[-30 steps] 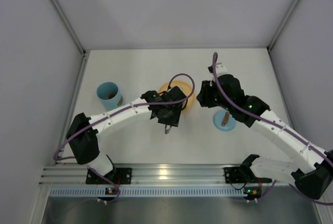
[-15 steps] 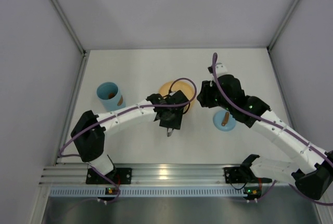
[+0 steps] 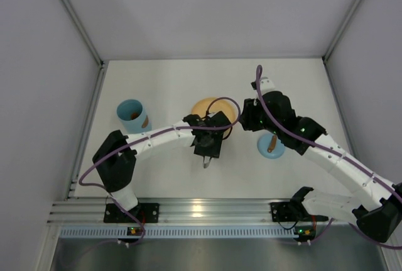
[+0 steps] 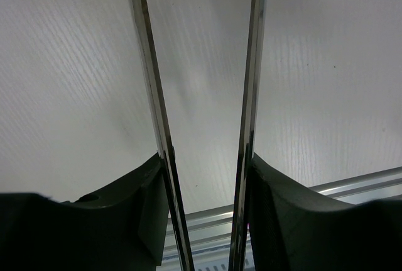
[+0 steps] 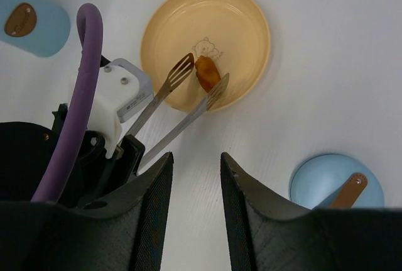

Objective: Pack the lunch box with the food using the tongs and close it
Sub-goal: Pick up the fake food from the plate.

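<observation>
Right wrist view showed the tongs (image 5: 186,120), held in the left gripper (image 4: 204,183), tips apart, clamping nothing, with the orange food piece (image 5: 206,73) between them on the orange plate (image 5: 245,26).

1. a robot test cell in a lab, not a home or a kitchen: a plain white table (image 3: 163,82) is boxed in on three sides by blank pale panels (image 3: 38,95) joined with metal corner strips.
2. an aluminium rail (image 3: 201,207) runs along the near edge of the table. the left arm (image 3: 157,136) and right arm (image 3: 342,158), both white and black, are bolted to it.
3. loose purple cables (image 3: 221,102) loop along the arms, and small status lights (image 3: 299,230) glow at their bases.
4. the things laid out are small, toy-like props: an orange plate (image 5: 245,19) with a printed bear, a light blue tub (image 3: 130,114) and a blue lid (image 3: 267,148).
</observation>
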